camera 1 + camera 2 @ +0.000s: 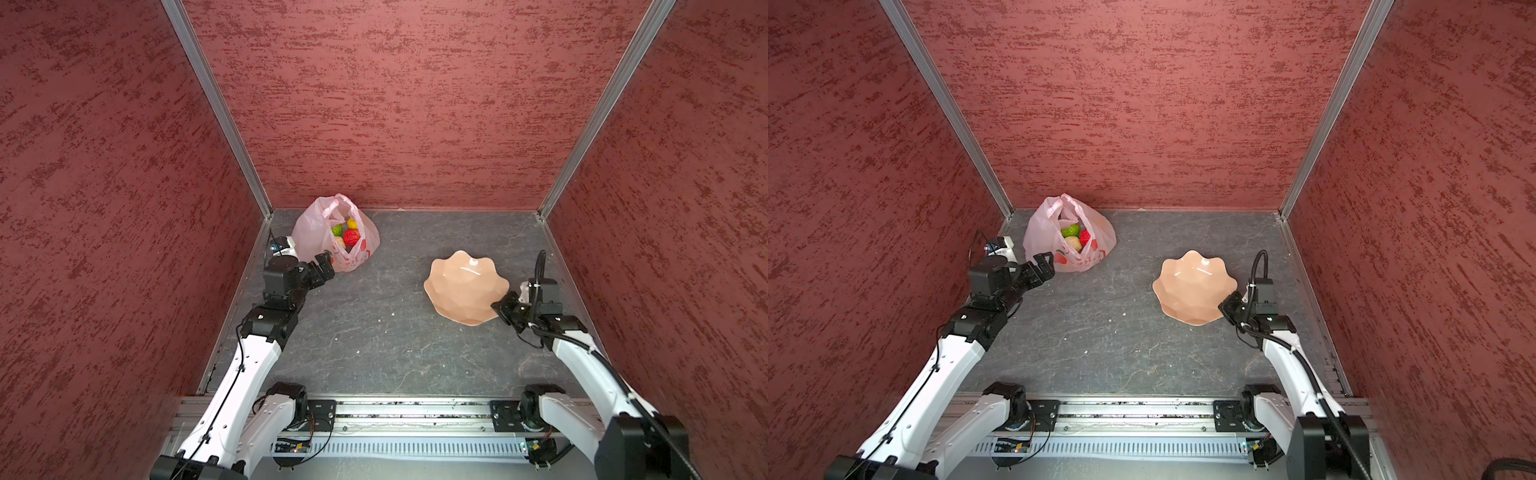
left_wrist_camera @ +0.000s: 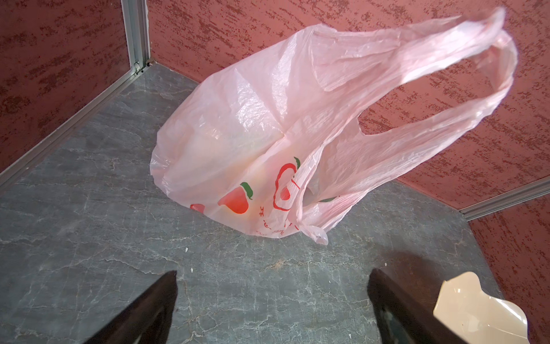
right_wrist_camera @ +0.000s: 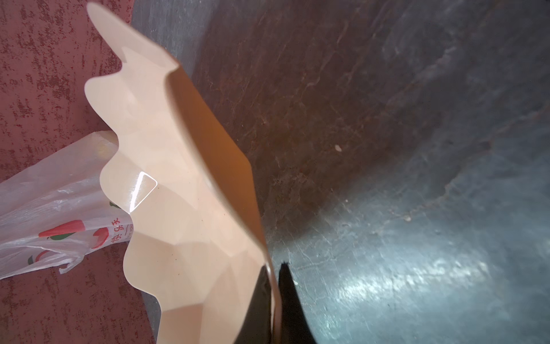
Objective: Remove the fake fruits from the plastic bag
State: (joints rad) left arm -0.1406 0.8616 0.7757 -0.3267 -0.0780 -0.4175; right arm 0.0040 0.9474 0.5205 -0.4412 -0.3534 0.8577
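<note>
Entry: fake fruits [image 1: 351,237], inside the plastic bag [image 1: 311,232], well apart from the peach bowl [image 1: 461,286]. Your right tool [image 3: 275,277] clamps the bowl rim, likely to receive them; your left tool [image 2: 272,274], jaws apart, faces the bag.

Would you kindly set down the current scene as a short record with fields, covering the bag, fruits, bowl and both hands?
plastic bag: far-left corner of the table, mouth open
fake fruits: red, green, yellow and beige, all inside the plastic bag
bowl: peach, wavy-rimmed, empty, right of centre
left hand: open, just in front of the plastic bag, holding nothing
right hand: shut on the bowl's rim
fruits outside the bag: none visible
</note>
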